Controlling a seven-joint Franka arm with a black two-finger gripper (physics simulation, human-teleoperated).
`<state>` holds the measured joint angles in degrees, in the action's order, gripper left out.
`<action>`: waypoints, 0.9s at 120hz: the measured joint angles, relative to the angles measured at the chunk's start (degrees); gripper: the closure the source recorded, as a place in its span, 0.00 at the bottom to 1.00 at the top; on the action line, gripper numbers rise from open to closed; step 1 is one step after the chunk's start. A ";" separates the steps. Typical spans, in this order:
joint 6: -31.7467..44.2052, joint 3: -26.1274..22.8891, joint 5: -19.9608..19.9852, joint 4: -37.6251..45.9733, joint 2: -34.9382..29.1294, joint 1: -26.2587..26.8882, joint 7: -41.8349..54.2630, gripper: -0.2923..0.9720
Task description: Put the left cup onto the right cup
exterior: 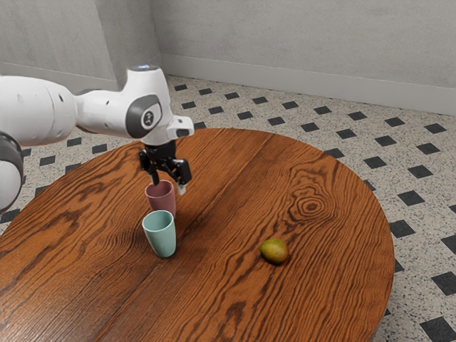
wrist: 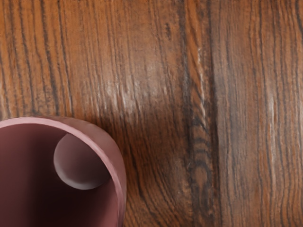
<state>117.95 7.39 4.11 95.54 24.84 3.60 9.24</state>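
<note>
A mauve cup [exterior: 162, 199] stands upright on the round wooden table [exterior: 235, 214], directly behind a teal cup [exterior: 159, 234] that hides its base. My gripper [exterior: 167, 182] hangs just above the mauve cup's rim, pointing down, with its fingers spread and open; the finger toward the exterior view's right sits beside the rim. Under my hand, the wrist view looks into the mauve cup [wrist: 57, 175], which lies off to one side of the hand's centre, with bare tabletop [wrist: 213, 104] beside it.
A small green-yellow fruit [exterior: 274, 251] lies on the table toward the exterior view's right, well apart from both cups. The table edge curves along the right. Bare wood surrounds the cups.
</note>
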 joint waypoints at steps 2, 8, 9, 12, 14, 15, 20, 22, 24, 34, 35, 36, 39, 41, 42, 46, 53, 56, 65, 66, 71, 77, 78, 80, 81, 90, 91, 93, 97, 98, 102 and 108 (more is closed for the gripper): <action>0.25 0.00 0.00 -0.32 0.46 -0.01 -0.01 0.23; 0.91 0.00 0.02 -0.86 1.70 -0.04 -0.05 0.23; 1.01 0.01 0.02 -0.91 1.88 -0.04 -0.06 0.23; 1.26 0.03 0.02 -1.02 2.44 -0.06 -0.07 0.23; 1.42 0.04 0.03 -1.07 2.81 -0.20 -0.08 0.23; 1.50 0.05 0.03 -1.09 2.97 -0.28 -0.09 0.23; 1.88 0.07 0.03 -1.16 3.79 -0.59 -0.11 0.23; 2.03 0.14 0.04 -1.17 4.10 -0.66 -0.12 0.23; 2.16 0.25 0.05 -1.18 4.38 -0.72 -0.13 0.23; 2.80 0.53 0.17 -1.14 5.73 -0.85 -0.17 0.23; 2.86 0.55 0.19 -1.14 5.81 -0.85 -0.18 0.23; 2.91 0.55 0.21 -1.14 5.89 -0.85 -0.19 0.24; 3.05 0.57 0.26 -1.13 6.05 -0.86 -0.21 0.27; 3.14 0.58 0.26 -1.13 6.12 -0.86 -0.23 0.30; 3.18 0.59 0.25 -1.13 6.14 -0.87 -0.24 0.31; 3.34 0.60 0.17 -1.13 6.14 -0.87 -0.25 0.39; 3.56 0.61 0.03 -1.15 6.04 -0.87 -0.27 0.51; 3.64 0.61 -0.02 -1.17 6.00 -0.87 -0.26 0.56; 3.75 0.61 -0.13 -1.20 5.83 -0.87 -0.23 0.67; 3.76 0.61 -0.14 -1.20 5.81 -0.87 -0.23 0.68; 3.79 0.61 -0.19 -1.21 5.75 -0.87 -0.21 0.71; 3.83 0.61 -0.22 -1.21 5.72 -0.86 -0.19 0.75; 3.83 0.61 -0.22 -1.21 5.71 -0.87 -0.19 0.75; 3.84 0.61 -0.22 -1.21 5.68 -0.87 -0.18 0.76; 3.85 0.61 -0.22 -1.21 5.67 -0.87 -0.18 0.77; 3.88 0.61 -0.22 -1.21 5.62 -0.87 -0.18 0.80; 3.88 0.61 -0.23 -1.21 5.60 -0.87 -0.18 0.80; 3.89 0.61 -0.22 -1.21 5.58 -0.87 -0.19 0.80; 3.90 0.61 -0.23 -1.20 5.50 -0.87 -0.20 0.81; 3.90 0.61 -0.23 -1.19 5.47 -0.87 -0.21 0.81; 3.90 0.61 -0.23 -1.11 5.25 -0.87 -0.22 0.82; 3.85 0.61 -0.24 -0.93 4.82 -0.87 -0.25 0.83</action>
<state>121.80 8.00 3.87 94.61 29.66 2.73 8.99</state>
